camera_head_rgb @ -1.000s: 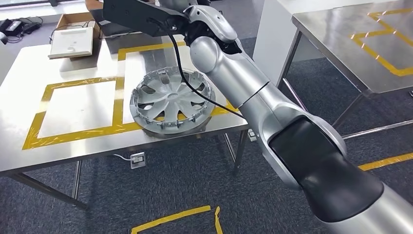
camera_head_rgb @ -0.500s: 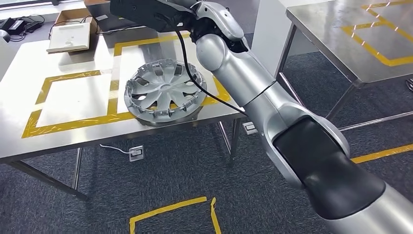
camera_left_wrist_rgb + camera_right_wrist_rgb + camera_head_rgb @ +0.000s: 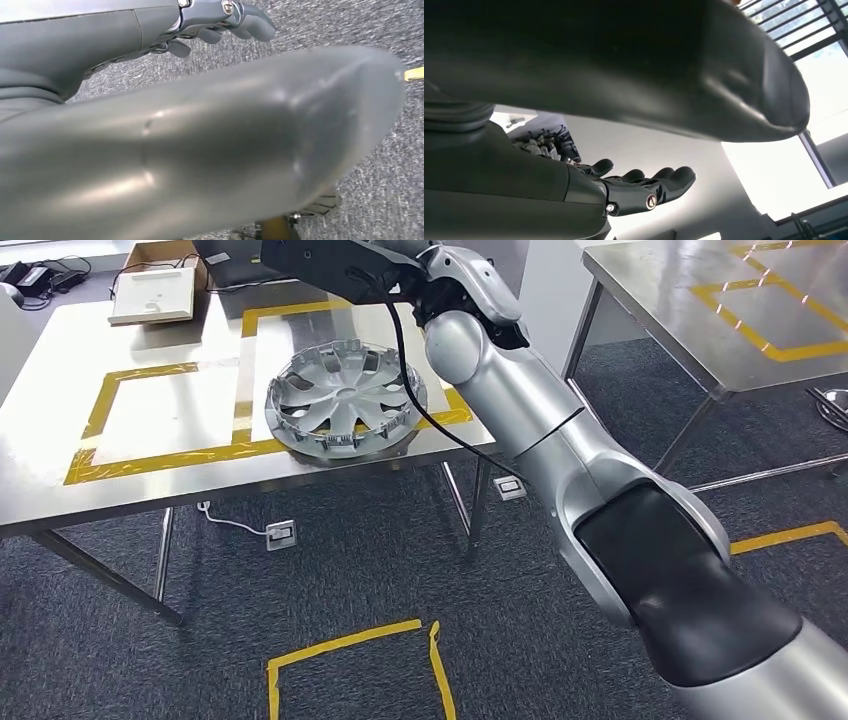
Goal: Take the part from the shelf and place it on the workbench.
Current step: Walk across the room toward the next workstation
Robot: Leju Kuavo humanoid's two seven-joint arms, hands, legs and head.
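You can see the part (image 3: 345, 400), a silver wheel cover, already lying flat on the table (image 3: 150, 490) across the yellow tape; the placing looks done; both the right robot hand (image 3: 644, 187) and left robot hand (image 3: 227, 22) hold nothing, fingers loosely apart.

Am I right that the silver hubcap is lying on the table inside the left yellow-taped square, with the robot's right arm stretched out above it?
Not quite: the head view shows the hubcap lying in the right-hand taped square, not the left square, which holds nothing. It overlaps that square's near tape edge. The rest holds: it lies on the table, with the right arm stretched out above it.
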